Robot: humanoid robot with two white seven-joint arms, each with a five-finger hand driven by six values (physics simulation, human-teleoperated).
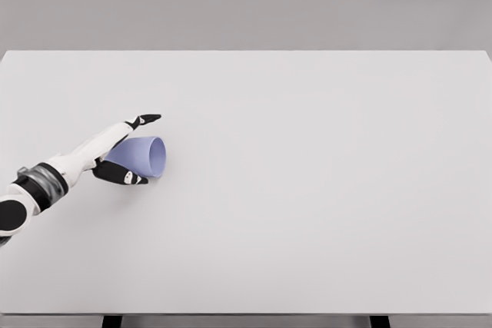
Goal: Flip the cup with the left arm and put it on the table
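Looking down on a big white table from the head camera. Purple cup sitting at about 9 o'clock from the table's middle, tipped on its side, open mouth facing 3 o'clock, narrow base tucked back toward the wrist. Left hand coming in from 8 o'clock, white forearm running up from the lower-left edge, partly round the cup's base end. Dark fingers curled under the near side of the cup, touching it; one more dark finger sticking out straight toward 2 o'clock just past the cup's far side, apart from the rim. Doesn't look like a full grasp on the cup yet, though hard to say if the cup's resting on the tabletop or lifted just clear, shadow too faint. Two dark table legs peeking out at 6 o'clock.
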